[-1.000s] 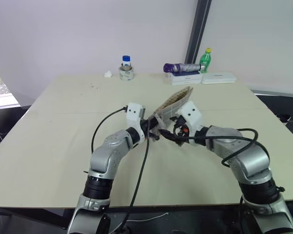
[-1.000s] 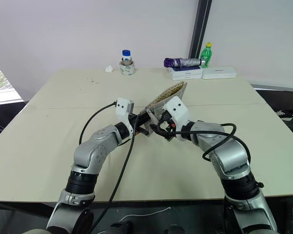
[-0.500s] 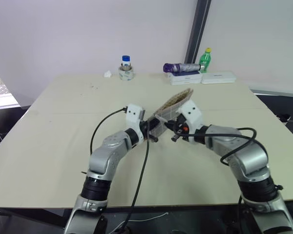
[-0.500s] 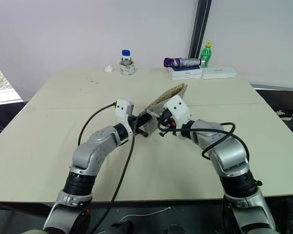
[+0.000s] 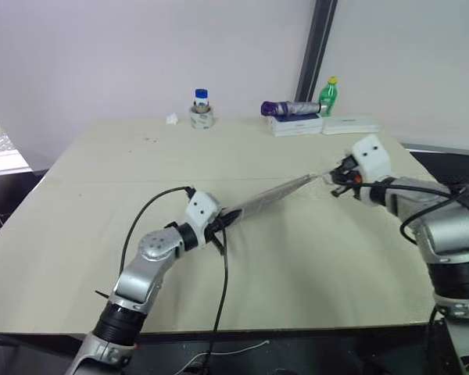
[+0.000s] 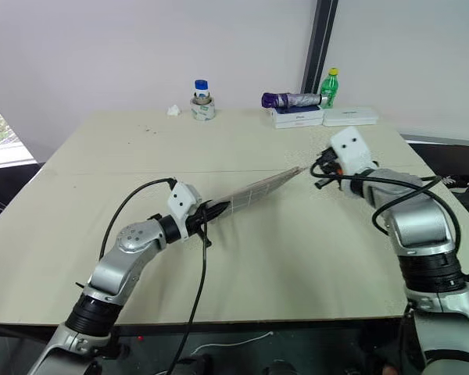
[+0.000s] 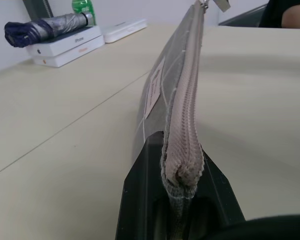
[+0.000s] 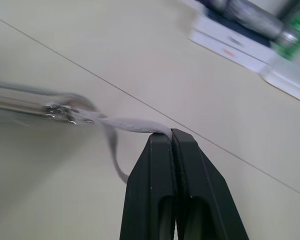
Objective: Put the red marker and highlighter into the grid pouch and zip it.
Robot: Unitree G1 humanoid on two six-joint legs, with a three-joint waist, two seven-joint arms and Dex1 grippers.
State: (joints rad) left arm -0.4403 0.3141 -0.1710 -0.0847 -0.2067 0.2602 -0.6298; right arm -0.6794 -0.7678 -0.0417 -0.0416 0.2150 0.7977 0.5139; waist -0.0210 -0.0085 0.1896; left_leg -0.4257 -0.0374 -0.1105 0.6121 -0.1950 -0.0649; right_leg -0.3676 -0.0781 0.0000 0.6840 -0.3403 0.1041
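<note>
The grid pouch [image 5: 267, 196] hangs stretched out above the table [image 5: 94, 187] between my two grippers, edge-up and nearly level. My left gripper [image 5: 219, 222] is shut on its near end, and in the left wrist view the zipper [image 7: 186, 95] runs closed along the top edge, with the white label [image 7: 153, 93] on the side. My right gripper [image 5: 334, 180] is shut on the pale pull tab [image 8: 131, 124] at the pouch's far end. The red marker and the highlighter are hidden.
Along the table's far edge stand a blue-lidded jar on a tape roll [image 5: 201, 110], a crumpled scrap [image 5: 172, 119], white boxes [image 5: 298, 126] carrying a folded purple umbrella [image 5: 290, 108], and a green bottle [image 5: 327, 95]. A person's arm [image 7: 295, 15] is beyond the table.
My right gripper has shut on the pull tab and swung far right, drawing it along the pouch. The pouch went from tilted up and gaping to stretched flat. My left gripper shifted left and lower.
</note>
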